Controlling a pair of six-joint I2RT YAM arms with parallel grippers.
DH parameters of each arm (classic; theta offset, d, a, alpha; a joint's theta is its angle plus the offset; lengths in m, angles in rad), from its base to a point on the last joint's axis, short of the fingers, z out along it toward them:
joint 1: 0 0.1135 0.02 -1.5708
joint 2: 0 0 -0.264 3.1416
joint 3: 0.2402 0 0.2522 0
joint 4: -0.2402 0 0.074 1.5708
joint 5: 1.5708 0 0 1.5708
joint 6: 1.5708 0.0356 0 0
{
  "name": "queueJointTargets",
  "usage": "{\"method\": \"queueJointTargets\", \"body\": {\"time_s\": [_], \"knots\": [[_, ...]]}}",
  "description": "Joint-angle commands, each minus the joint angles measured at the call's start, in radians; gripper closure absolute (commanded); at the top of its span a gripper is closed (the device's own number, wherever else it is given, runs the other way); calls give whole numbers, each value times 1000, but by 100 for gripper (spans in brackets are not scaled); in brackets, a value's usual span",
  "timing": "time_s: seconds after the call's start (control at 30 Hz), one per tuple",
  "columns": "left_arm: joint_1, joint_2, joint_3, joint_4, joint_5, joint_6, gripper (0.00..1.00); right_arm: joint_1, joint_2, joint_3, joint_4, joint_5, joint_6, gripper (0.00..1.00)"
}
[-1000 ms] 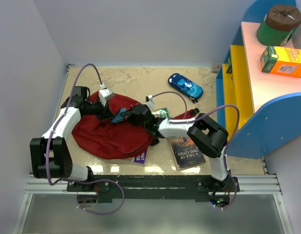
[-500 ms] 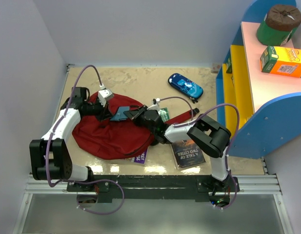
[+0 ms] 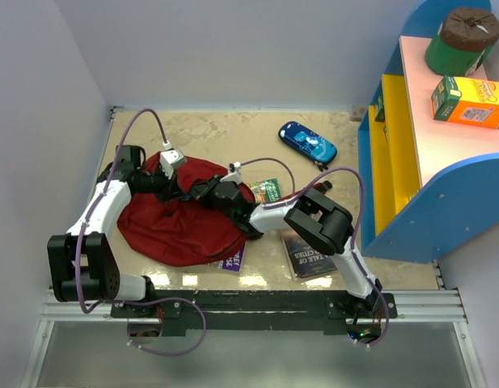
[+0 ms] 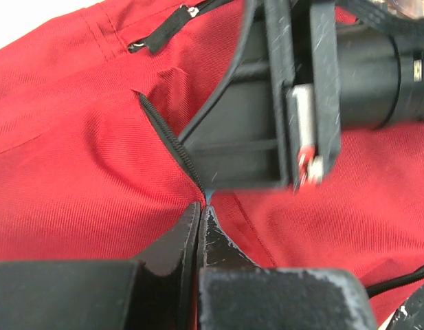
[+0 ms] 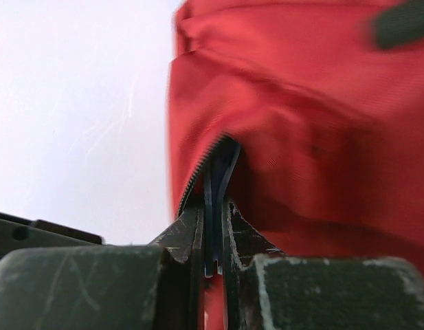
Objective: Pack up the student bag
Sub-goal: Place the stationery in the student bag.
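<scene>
Change: blue flat item (image 5: 215, 180), seen above the bag from the top a second ago, now hidden there; right arm extended further left across the student bag (image 3: 172, 230).
Meaning for the task: item judged partly inside the opening; insertion in progress, release not yet made.
Right fingers (image 5: 193, 232): pinching the thin blue item, leading edge inside the zipper gap.
Left fingers (image 4: 192, 230): pressed together on the zipper (image 4: 167, 134) edge, apparently holding the opening up.
Bag location: on the bench (image 3: 233, 133), left of centre, overlapping a purple book (image 3: 230, 260).
Right wrist view only: item entering between the zipper edges.
Top view only: dark book (image 3: 310, 252) and blue pencil case (image 3: 307, 142) lying outside the bag.
</scene>
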Motion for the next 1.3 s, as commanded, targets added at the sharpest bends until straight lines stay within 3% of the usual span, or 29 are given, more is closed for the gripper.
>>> {"method": "queueJointTargets", "body": {"time_s": [0.0,0.17,0.3,0.37,0.67,0.83,0.93,0.97,1.27], "knots": [[5,-27,35,-53,106,11,100,45,17,184,-66,23,-94,100],[5,-12,47,-68,114,17,100,54,31,278,-225,43,-160,100],[5,-10,53,-55,111,10,100,53,16,220,-260,34,-172,74],[7,-9,52,-52,113,10,100,53,-28,183,-243,49,-198,70],[18,14,62,-52,117,16,100,46,-170,26,-224,37,-350,74],[19,1,59,-61,122,30,100,45,-150,41,-244,32,-367,77],[19,-4,59,-64,122,33,100,45,-137,58,-284,41,-367,89],[19,-4,59,-64,123,33,100,43,-136,52,-284,44,-361,99],[19,1,55,-62,134,36,100,45,-39,214,-431,92,-361,100]]}}
